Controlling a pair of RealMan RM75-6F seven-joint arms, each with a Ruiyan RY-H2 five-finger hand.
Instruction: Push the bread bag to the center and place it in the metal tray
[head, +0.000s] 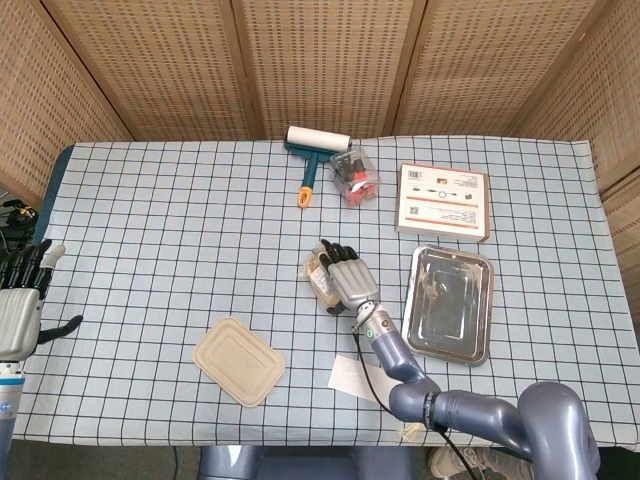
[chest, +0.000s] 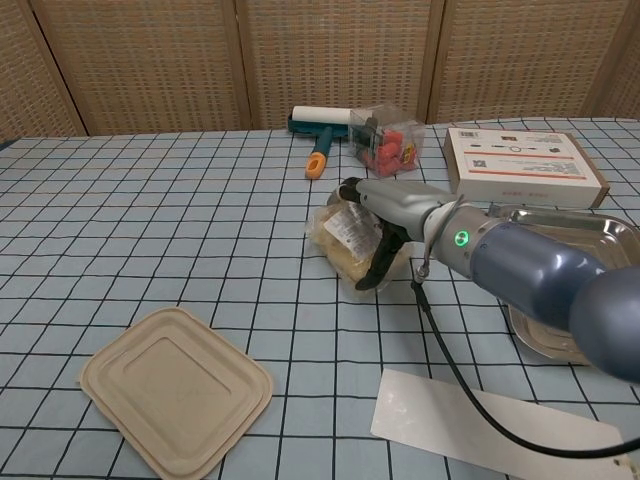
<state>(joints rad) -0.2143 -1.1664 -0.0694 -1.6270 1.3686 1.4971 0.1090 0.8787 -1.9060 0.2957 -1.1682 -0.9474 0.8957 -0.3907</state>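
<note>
In the head view, your right robot hand (head: 345, 280) is closing on the bread bag (head: 320, 278), fingers curling over its top to grasp it; the bag sits near the middle of the surface (head: 150, 220), just left of the metal tray (head: 450, 305) and apart from it. Your left robot hand (head: 18, 300) hangs at the surface's left edge, fingers spread, holding nothing. A lid (head: 238, 360) lies at the front. In the chest view, your right robot hand (chest: 385, 215) covers the bag (chest: 340, 245) from above, thumb curving down its right side. The tray (chest: 600, 235) stands to the right, with a box (chest: 522, 165) behind it.
</note>
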